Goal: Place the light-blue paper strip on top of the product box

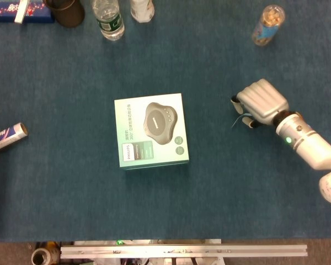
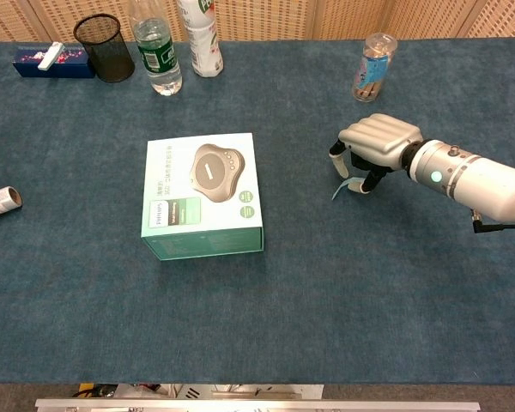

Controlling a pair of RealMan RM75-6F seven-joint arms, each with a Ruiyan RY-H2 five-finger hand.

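The product box [image 1: 151, 130] [image 2: 202, 193], mint green with a grey device pictured on its lid, lies flat at the middle of the blue table. To its right lies the light-blue paper strip [image 1: 236, 121] [image 2: 339, 190]; its left end touches the cloth and its right end curls up under my right hand [image 1: 260, 99] [image 2: 378, 137]. That hand is knuckles-up with its fingers curled down, and its thumb and fingertips are still apart around the raised end of the strip. The hand hides only the right end of the strip. Neither view shows my left hand.
Along the far edge stand a black mesh cup [image 2: 103, 47], two bottles [image 2: 159, 51] [image 2: 202, 34], a dark blue box [image 2: 51, 62] and a clear jar [image 2: 373, 64]. A rolled tube [image 2: 0, 203] lies at the left edge.
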